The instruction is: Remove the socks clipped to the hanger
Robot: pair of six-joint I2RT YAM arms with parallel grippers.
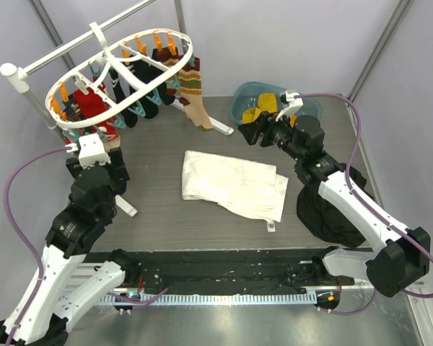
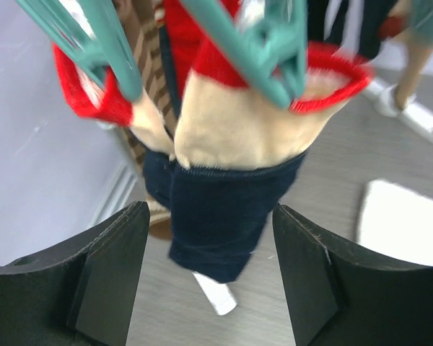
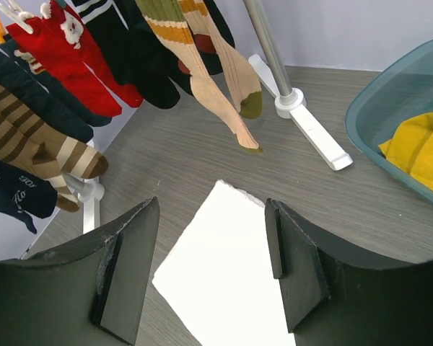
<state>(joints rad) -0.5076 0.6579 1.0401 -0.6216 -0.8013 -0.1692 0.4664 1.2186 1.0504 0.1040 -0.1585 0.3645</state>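
Many socks (image 1: 191,83) (red, black, striped) dangle clipped under the white hanger (image 1: 166,31).

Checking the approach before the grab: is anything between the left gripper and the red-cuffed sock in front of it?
Nothing visible does. The open left gripper faces the red-cuffed sock, which hangs from its teal clip straight ahead.

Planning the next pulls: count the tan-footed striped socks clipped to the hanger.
2, side by side at the hanger's right end by the pole: the olive-toed socks. Others may be hidden among the dark socks.
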